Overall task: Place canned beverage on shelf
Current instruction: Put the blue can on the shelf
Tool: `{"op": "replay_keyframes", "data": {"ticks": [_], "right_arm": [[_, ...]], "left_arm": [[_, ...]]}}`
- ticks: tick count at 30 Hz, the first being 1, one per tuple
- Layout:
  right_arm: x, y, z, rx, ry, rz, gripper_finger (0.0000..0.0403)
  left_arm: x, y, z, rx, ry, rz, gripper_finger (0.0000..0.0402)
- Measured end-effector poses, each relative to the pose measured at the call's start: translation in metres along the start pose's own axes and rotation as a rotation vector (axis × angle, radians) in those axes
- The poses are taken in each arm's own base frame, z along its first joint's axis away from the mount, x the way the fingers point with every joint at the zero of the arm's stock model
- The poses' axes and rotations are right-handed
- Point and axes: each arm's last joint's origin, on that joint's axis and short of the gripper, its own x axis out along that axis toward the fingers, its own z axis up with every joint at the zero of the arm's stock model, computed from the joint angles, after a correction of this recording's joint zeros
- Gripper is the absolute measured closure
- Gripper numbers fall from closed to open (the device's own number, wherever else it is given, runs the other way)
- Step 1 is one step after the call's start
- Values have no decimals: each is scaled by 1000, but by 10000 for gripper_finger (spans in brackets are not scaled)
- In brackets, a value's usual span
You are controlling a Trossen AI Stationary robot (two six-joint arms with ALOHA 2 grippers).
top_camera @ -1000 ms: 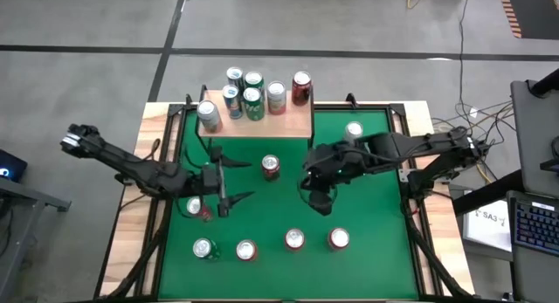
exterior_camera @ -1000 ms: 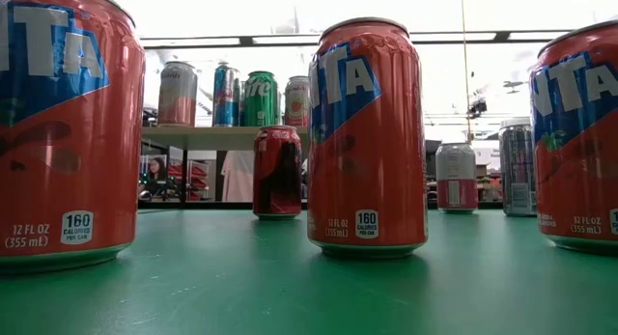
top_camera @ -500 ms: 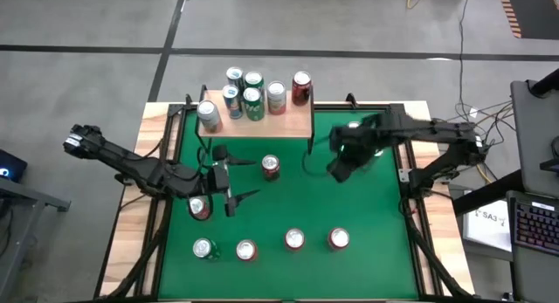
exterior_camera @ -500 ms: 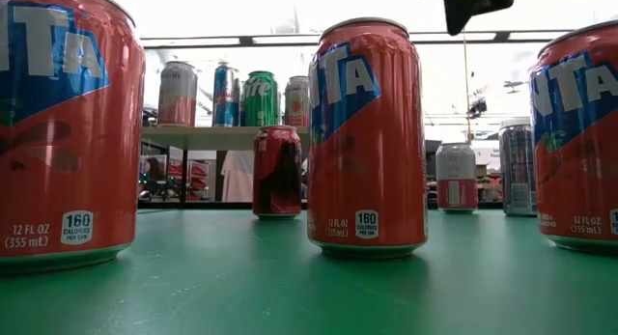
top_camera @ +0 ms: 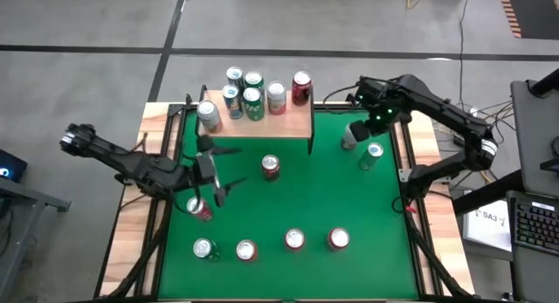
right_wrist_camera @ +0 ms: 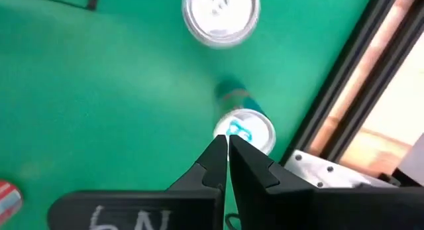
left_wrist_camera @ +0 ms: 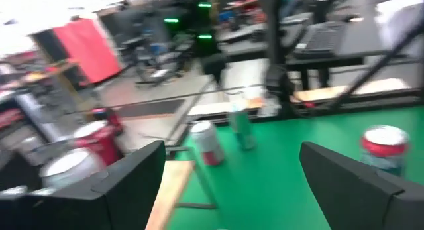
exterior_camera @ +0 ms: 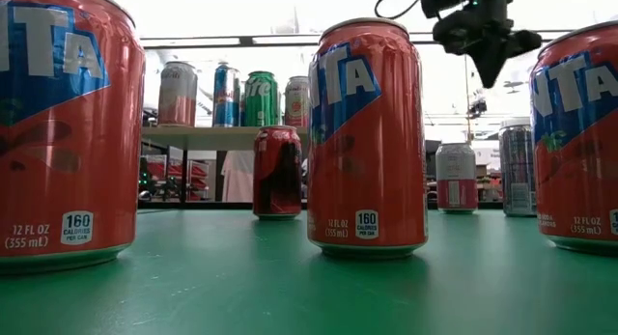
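The light-wood shelf (top_camera: 278,124) stands on thin black legs at the table's far left and holds several cans (top_camera: 252,95); it also shows in the low view (exterior_camera: 208,134). Two cans stand at the far right: a silver one (top_camera: 352,134) and a teal-marked one (top_camera: 371,154). My right gripper (top_camera: 377,127) is shut and empty, raised above these two, pointing down (exterior_camera: 486,72); its fingertips (right_wrist_camera: 226,149) show over the teal-marked can (right_wrist_camera: 248,130). My left gripper (top_camera: 224,170) is wide open and empty at the table's left (left_wrist_camera: 232,183).
A red-topped can (top_camera: 271,167) stands at mid-table and another (top_camera: 199,209) close to my left gripper. Several cans (top_camera: 294,240) line the near edge and loom large in the low view (exterior_camera: 367,137). A black frame (top_camera: 400,163) borders the table.
My right gripper has come down from mid-table and swung toward the far right corner, ending above the two cans there, still shut. My left gripper has shifted slightly toward the far edge, still open. No can has moved.
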Motion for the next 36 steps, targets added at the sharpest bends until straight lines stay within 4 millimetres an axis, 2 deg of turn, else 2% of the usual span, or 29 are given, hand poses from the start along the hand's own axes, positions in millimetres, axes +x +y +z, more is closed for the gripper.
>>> {"op": "replay_keyframes", "data": {"ticks": [5, 9, 18, 22, 26, 30, 36], "right_arm": [[6, -11, 8, 10, 23, -6, 383], [7, -10, 8, -8, 31, 0, 344], [13, -6, 1, 55, 92, 51, 187], [27, -7, -2, 100, 143, 18, 116], [47, -11, -7, 121, 209, -38, 64], [60, -14, -11, 158, 249, -79, 42], [67, -14, -10, 152, 231, -94, 40]], "left_arm": [[-17, 18, 3, -21, -3, 73, 68], [-25, 26, 4, -39, -20, 76, 68], [-26, 26, 1, -26, -17, 75, 68], [-26, 26, 1, -14, -15, 75, 68], [-25, 25, 0, 8, -11, 74, 68], [-24, 25, 0, 12, -8, 75, 68], [-21, 21, -9, 23, 5, 75, 68]]}}
